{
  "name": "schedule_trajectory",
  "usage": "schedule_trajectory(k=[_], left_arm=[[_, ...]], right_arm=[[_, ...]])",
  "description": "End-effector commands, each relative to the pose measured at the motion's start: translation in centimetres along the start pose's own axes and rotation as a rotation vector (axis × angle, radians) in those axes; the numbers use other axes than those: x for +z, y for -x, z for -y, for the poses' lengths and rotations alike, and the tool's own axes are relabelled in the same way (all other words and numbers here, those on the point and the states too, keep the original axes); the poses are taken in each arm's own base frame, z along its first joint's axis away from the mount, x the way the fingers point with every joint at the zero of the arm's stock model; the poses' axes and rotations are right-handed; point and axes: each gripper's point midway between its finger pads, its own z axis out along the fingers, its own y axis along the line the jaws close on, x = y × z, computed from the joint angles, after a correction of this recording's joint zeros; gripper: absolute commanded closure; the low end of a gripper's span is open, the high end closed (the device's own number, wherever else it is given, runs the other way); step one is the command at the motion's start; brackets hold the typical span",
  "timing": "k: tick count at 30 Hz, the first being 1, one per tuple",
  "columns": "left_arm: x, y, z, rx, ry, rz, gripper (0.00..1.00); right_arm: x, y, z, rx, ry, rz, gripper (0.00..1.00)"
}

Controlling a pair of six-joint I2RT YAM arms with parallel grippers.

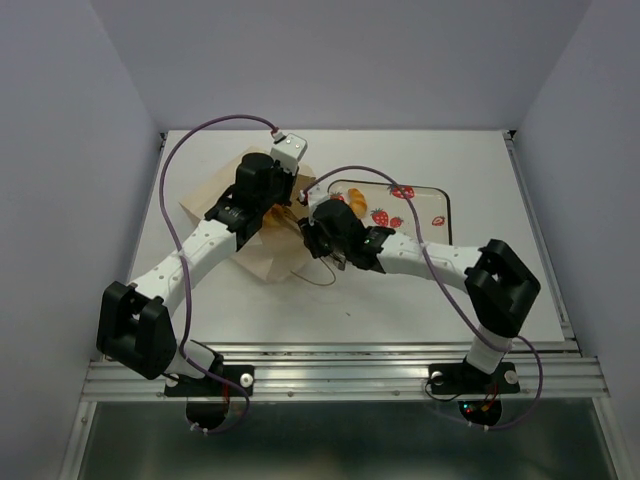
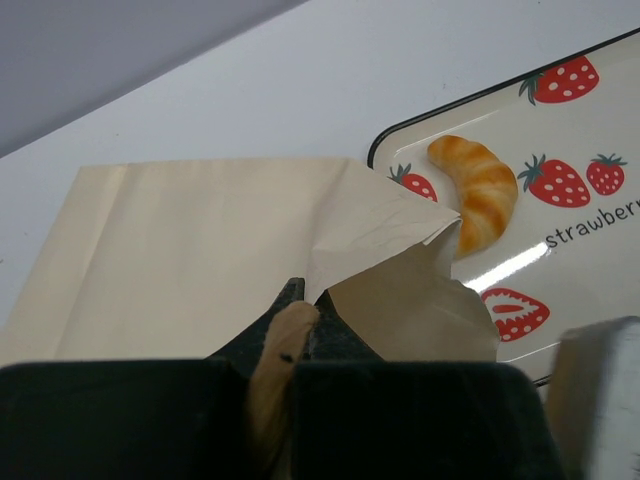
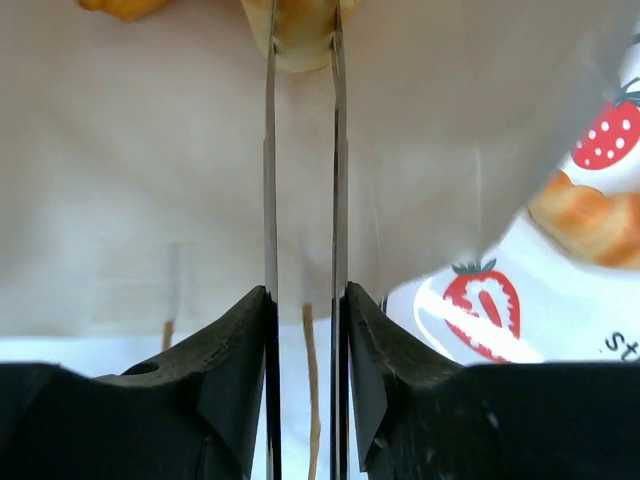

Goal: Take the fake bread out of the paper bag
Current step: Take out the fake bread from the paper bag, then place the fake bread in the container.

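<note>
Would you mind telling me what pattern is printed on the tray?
Red strawberries on a cream tray, best seen in the left wrist view.

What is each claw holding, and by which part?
The left claw pinches the paper bag by a fold of its rim. The right claw appears to hold metal tongs by their handle, with a fake bread piece between the tips.

I run two white tube arms, the left arm (image 1: 195,258) and the right arm (image 1: 430,258), each with bulky black joint housings. A thin purple cable (image 1: 230,121) loops along each. The left fingers (image 2: 400,420) are matte black blocks. The right fingers (image 3: 230,370) are black blocks too.
</note>
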Motion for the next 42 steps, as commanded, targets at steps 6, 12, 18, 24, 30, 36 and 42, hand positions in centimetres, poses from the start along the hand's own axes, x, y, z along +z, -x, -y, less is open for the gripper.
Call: schedule_trajectory(k=[6,12,18,24,30,36,42], left_arm=[[-0.4,2.9,-0.3,-0.037,0.029,0.100,1.00],[-0.7,3.1,-0.5,-0.046,0.035,0.107,1.00],[-0.9,3.0,-0.6,-0.057,0.041,0.107,1.00],[-0.7,2.9,-0.6,-0.063,0.049,0.100,1.00],[-0.7,2.8,-0.4,-0.067,0.040,0.098,1.00],[-0.7,2.8,-0.2,-0.060,0.026,0.099,1.00],[-1.0,2.8,0.1,-0.040,0.004,0.102,1.00]], right_arm=[[-9.0,2.7,-1.9,0.124,0.160,0.088,0.73],[-14.0,0.8,-0.3,0.188,0.129,0.054,0.72],[-19.6,-2.7,2.5,0.308,0.038,0.042,0.72],[-22.2,-5.4,5.9,0.435,-0.138,0.035,0.72],[-21.4,-5.6,7.8,0.428,-0.260,0.043,0.72],[-18.4,-5.8,7.8,0.360,-0.296,0.003,0.71],[-16.1,-6.1,7.1,0.360,-0.260,0.006,0.67]])
